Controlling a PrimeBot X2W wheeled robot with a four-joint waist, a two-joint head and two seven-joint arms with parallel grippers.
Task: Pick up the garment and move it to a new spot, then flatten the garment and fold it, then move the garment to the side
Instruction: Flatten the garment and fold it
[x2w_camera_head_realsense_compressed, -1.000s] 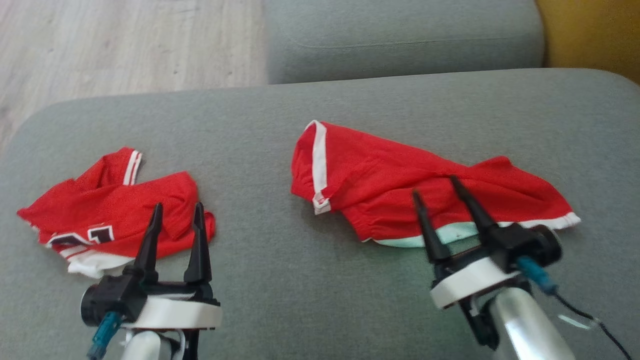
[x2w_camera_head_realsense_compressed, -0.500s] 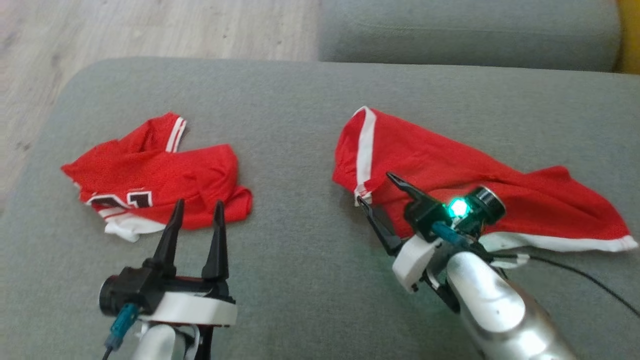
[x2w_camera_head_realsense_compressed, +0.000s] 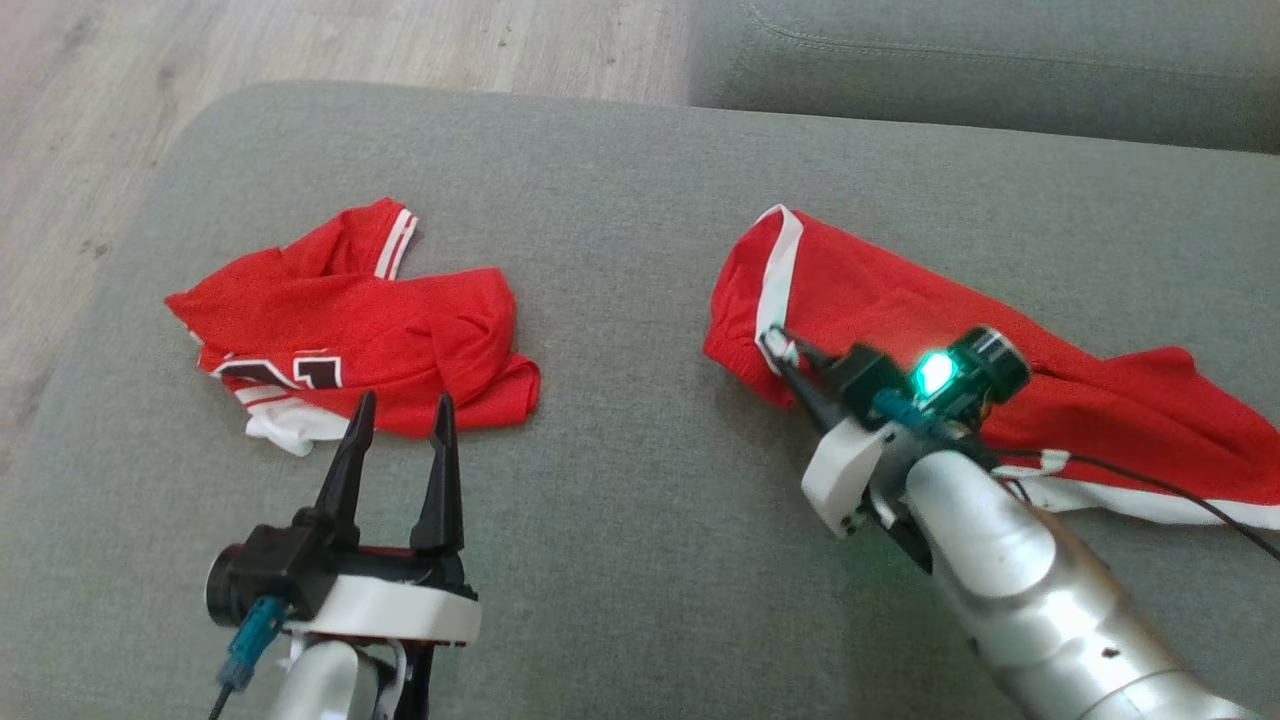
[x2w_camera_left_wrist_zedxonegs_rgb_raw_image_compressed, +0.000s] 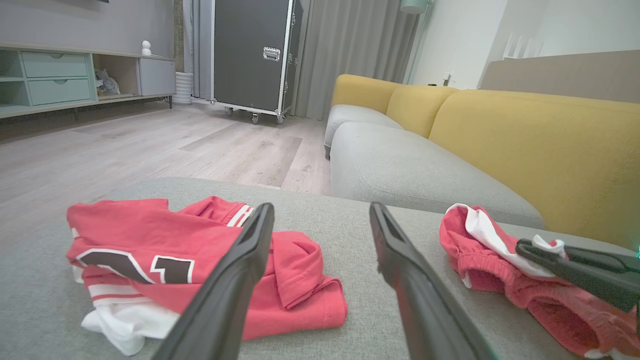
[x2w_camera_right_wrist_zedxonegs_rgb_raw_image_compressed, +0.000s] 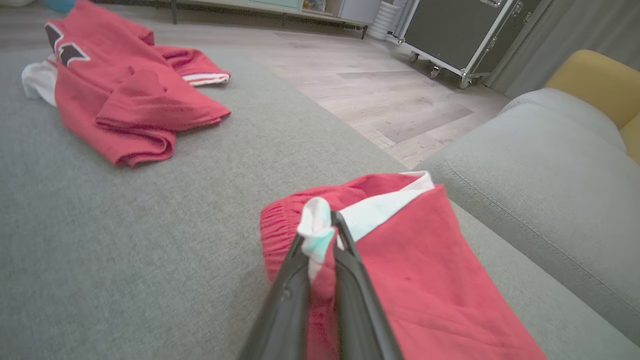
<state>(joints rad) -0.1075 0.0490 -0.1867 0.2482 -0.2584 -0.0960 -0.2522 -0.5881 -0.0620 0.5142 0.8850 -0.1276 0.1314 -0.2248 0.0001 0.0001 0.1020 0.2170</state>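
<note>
Since the right gripper (x2w_camera_right_wrist_zedxonegs_rgb_raw_image_compressed: 322, 227) pinches only a white-trimmed corner of the red shorts (x2w_camera_head_realsense_compressed: 880, 300), lift slowly to avoid slipping.

Sofa seat (x2w_camera_head_realsense_compressed: 620, 250): grey woven cloth, matt, slightly coarse; red shorts (x2w_camera_head_realsense_compressed: 880, 300): soft knit cloth, matt, smooth white trim; red jersey (x2w_camera_head_realsense_compressed: 350, 330): fine mesh-like cloth, matt; floor (x2w_camera_head_realsense_compressed: 300, 40): pale wood-look planks, low sheen; left gripper (x2w_camera_head_realsense_compressed: 404, 397) fingers (x2w_camera_left_wrist_zedxonegs_rgb_raw_image_compressed: 235, 280): dark smooth plastic, faint sheen; right forearm (x2w_camera_head_realsense_compressed: 1010, 570): brushed silver metal, glossy; backrest (x2w_camera_left_wrist_zedxonegs_rgb_raw_image_compressed: 540, 150): yellow matt cloth; flight case (x2w_camera_left_wrist_zedxonegs_rgb_raw_image_compressed: 250, 55): dark panels, metal edging.
</note>
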